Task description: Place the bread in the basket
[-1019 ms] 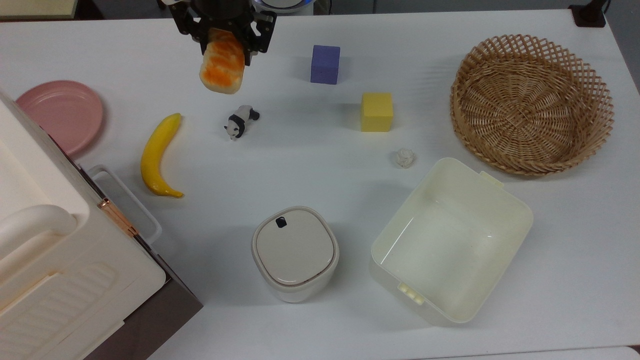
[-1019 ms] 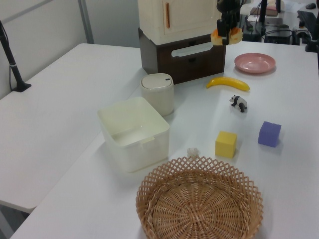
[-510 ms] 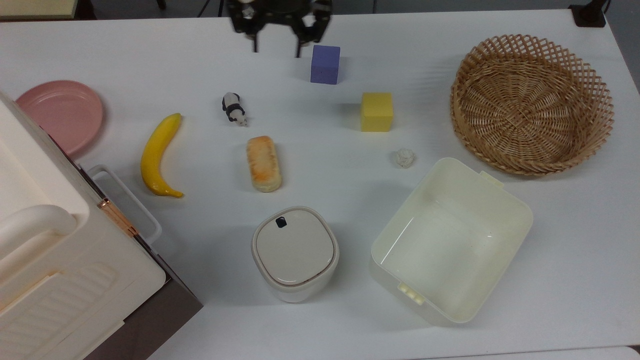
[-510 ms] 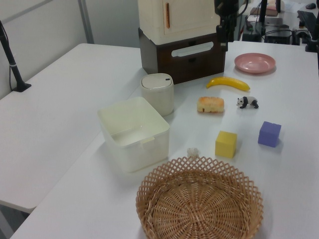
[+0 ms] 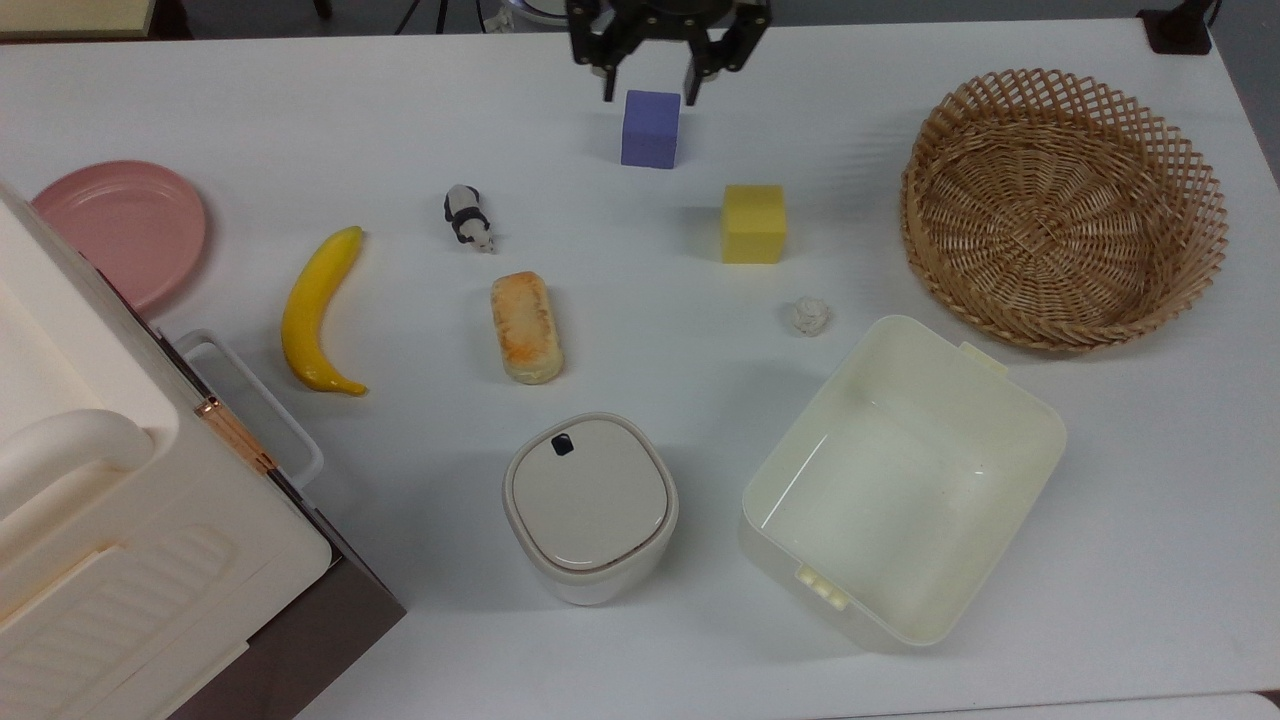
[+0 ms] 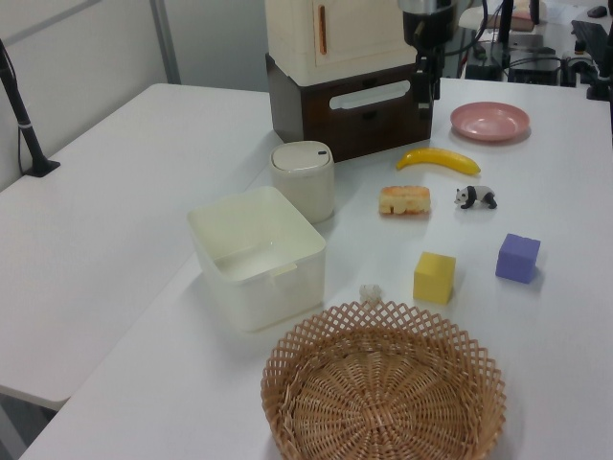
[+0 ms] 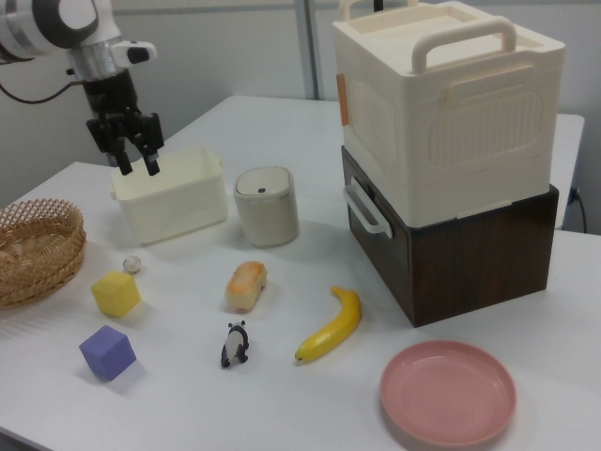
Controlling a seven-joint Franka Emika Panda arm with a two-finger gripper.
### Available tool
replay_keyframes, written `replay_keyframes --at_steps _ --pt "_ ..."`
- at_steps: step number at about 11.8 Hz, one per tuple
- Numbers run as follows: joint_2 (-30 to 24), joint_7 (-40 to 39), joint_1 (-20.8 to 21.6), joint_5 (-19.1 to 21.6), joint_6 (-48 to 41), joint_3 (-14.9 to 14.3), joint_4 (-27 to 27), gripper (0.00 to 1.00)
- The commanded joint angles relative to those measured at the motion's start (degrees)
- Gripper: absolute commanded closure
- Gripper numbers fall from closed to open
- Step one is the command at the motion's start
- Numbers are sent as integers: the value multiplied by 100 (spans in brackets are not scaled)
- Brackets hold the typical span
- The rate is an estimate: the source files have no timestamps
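Your gripper [image 5: 646, 88] hangs high over the far edge of the table [image 5: 900, 680], fingers spread and holding nothing, above the purple cube [image 5: 650, 129] in the top view. The bread [image 5: 526, 326] lies flat on the tabletop well away from it, glazed side up, between the panda figure [image 5: 469, 216] and the lidded white canister [image 5: 590, 505], with the banana [image 5: 316, 310] off to the top view's left. The basket [image 5: 1064, 207] sits empty at the top view's right, well apart from the loaf. To regrasp cleanly, you would likely do best to descend straight over the loaf's middle, turn the fingers across its narrow width and close on the pale sides, then lift clear of the yellow cube [image 5: 753, 224] before crossing to the basket.
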Motion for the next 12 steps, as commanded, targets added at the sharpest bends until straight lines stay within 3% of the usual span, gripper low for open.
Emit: replay_keyframes --at_steps 1,4,6,12 --pt "-61 72 202 75 141 -63 -86 34" --pt "-62 29 114 75 158 -151 -86 29" --pt "-53 20 -44 75 167 -159 -95 0" --pt "-35 134 -659 260 324 -159 -156 0"
